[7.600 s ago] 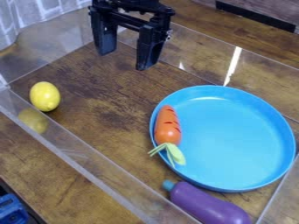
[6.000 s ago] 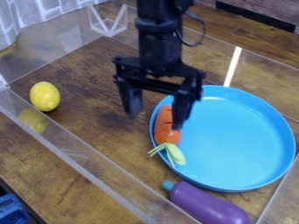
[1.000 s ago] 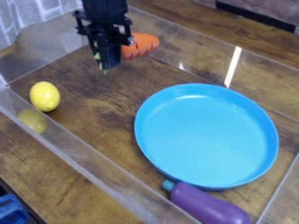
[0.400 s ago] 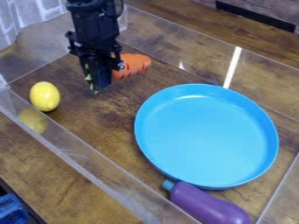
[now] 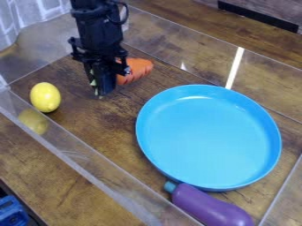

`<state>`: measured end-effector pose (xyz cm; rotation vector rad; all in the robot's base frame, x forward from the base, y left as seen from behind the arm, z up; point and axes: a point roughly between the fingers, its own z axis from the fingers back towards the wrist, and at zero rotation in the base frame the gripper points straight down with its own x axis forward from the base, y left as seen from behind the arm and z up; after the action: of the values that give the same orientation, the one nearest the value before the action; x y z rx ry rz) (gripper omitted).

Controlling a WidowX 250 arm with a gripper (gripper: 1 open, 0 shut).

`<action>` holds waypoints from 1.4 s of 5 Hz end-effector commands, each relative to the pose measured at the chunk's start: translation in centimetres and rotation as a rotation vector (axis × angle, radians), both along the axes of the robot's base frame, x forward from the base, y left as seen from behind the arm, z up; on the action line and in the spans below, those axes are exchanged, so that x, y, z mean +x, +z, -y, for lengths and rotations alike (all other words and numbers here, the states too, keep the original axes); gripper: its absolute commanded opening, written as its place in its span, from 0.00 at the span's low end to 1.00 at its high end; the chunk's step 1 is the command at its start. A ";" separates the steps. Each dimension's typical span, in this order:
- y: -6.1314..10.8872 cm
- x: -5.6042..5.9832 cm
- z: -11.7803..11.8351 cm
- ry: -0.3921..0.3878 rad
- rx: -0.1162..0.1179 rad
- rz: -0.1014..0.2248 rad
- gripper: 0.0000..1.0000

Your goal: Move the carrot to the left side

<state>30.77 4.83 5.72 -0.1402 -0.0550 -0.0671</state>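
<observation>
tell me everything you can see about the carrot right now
The carrot is a small orange toy, plastic-looking, with its tapered body lying roughly level and sticking out to the picture's right of the black pincer, which is shut on it. Its green leafy end is mostly hidden behind the fingers. It sits low over the wooden table, between the yellow lemon and the blue plate; whether it touches the table cannot be told.
</observation>
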 end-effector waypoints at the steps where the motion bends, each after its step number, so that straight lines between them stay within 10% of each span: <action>1: 1.4 1.9 0.5 0.021 0.021 0.070 0.00; 7: 0.1 -1.7 -5.6 -0.115 0.063 0.008 0.00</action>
<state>28.30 9.34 4.53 -0.1037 -0.0076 -0.1962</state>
